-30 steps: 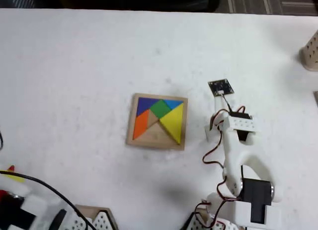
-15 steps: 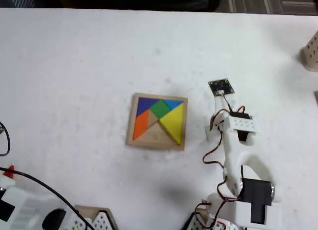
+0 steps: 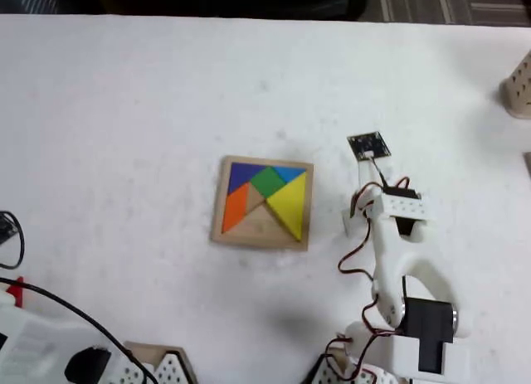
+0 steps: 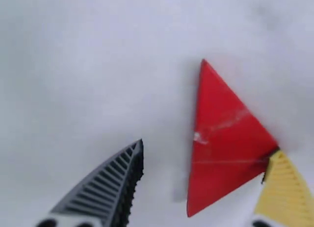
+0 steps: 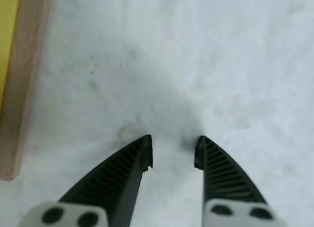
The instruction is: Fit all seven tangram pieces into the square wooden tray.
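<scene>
The square wooden tray (image 3: 218, 226) lies mid-table and holds blue, green, light blue, orange (image 3: 236, 207) and yellow (image 3: 289, 202) pieces; a bare wooden triangle shows at its near side. A red triangle (image 4: 221, 138) lies flat on the white table between the fingers of my left gripper (image 4: 207, 148), which is open. The yellow finger (image 4: 282, 188) touches one corner of it, while the black finger (image 4: 117, 183) stands well apart. My right gripper (image 5: 172, 138) hangs open over bare table with nothing in it, just beside the tray's rim (image 5: 22, 89).
The right arm (image 3: 402, 243) stands right of the tray with its wires and a small circuit board (image 3: 369, 145) beyond it. The left arm's body (image 3: 41, 351) fills the near left corner. A pale pegged object (image 3: 518, 85) sits at the far right edge.
The left arm has shifted in the near left corner of the high view, bringing more of it into view. The right arm and the tray have not moved.
</scene>
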Tool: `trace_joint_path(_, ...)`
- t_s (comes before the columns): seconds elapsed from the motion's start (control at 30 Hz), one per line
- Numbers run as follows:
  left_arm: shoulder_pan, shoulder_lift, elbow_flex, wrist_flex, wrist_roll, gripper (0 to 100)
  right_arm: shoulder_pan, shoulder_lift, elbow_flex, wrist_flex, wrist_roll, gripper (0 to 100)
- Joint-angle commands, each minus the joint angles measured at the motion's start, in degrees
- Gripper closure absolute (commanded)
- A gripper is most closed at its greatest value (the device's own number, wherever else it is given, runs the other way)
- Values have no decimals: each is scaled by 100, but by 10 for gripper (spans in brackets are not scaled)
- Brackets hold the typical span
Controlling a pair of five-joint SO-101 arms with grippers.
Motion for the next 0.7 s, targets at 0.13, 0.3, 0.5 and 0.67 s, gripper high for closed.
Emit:
trace_joint_path(0.13, -66, 259, -26, 325, -624, 633, -171, -127, 9, 66, 79, 861)
trace_joint_path(0.3, -66, 488, -53, 273, -615, 634, -171, -127, 9, 66, 79, 861)
trace_joint_path(0.5, -75, 848, -88, 273, -589, 635, -171, -127, 9, 66, 79, 861)
trace_joint_path(0.67, -75, 927, -88, 273, -580, 635, -171, -127, 9, 66, 79, 861)
